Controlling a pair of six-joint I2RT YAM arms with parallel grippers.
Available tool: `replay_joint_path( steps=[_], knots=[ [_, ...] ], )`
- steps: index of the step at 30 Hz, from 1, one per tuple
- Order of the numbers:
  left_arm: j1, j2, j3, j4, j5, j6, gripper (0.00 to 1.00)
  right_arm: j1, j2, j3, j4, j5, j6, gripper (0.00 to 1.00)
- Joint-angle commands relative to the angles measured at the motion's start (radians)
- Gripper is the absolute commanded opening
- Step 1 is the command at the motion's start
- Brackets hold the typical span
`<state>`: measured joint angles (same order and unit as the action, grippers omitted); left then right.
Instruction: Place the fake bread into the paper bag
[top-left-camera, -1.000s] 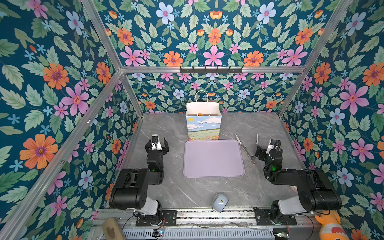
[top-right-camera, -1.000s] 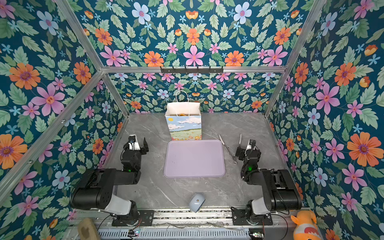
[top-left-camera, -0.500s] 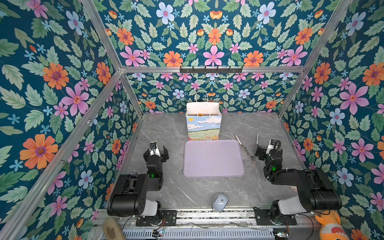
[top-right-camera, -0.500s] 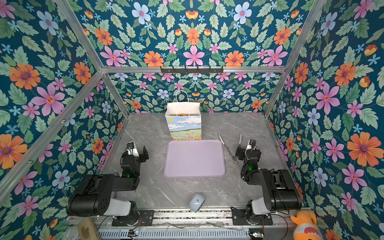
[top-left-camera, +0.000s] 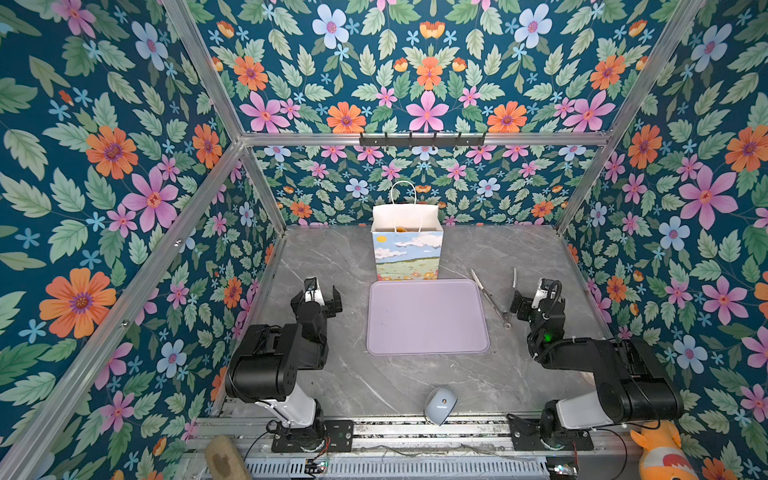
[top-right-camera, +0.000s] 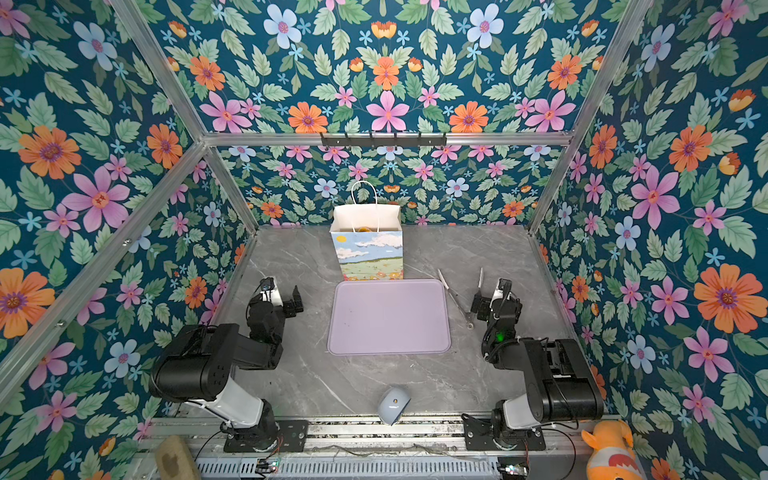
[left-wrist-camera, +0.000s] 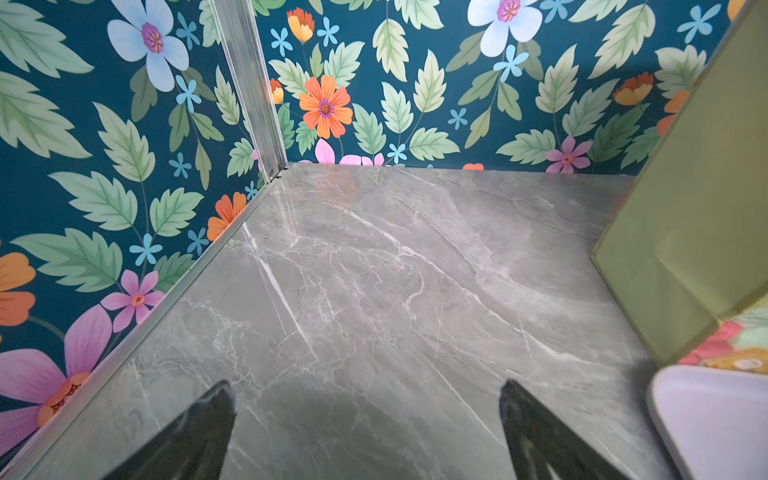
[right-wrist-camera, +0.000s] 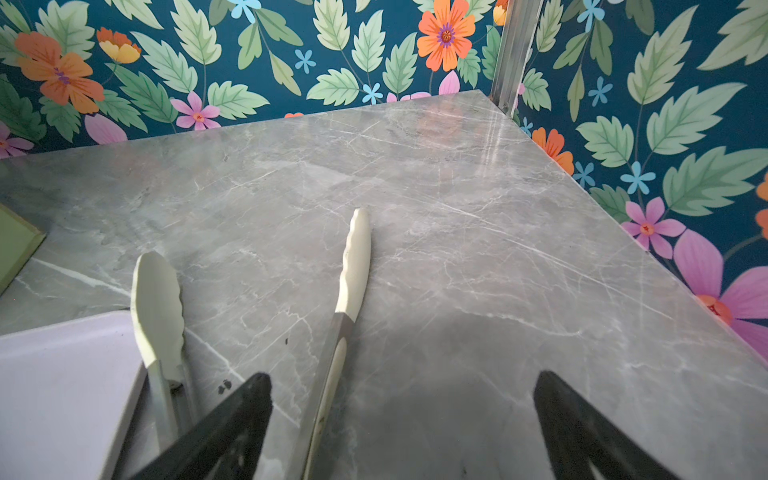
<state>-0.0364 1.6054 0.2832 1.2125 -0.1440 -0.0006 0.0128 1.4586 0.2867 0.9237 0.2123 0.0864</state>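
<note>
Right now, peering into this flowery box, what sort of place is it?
Likely a robot test booth: left robot arm and right robot arm bolted to a rail, wallpaper panels on an aluminium frame, a paper bag and lilac tray staged on the tabletop.

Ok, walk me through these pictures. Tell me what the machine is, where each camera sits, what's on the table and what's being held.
It is two black robot arms bolted at a marble-look table. Two pictures look down from overhead; two come from cameras on the wrists. The left gripper and right gripper both stand open and hold nothing. Between them lies a lilac tray with tongs beside it. Behind stands the paper bag; a bit of fake bread shows inside.
</note>
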Motion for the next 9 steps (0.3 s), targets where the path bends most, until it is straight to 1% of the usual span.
replay_joint_path(
  steps=[1,9],
  knots=[
    [0.001,0.0,0.004,0.01,0.004,-0.005,1.0,0.001,0.0,0.001,0.04,-0.004,-0.007,0.99],
    [0.002,0.0,0.004,0.009,0.005,-0.006,1.0,0.0,0.0,0.0,0.04,-0.004,-0.008,0.99]
  ],
)
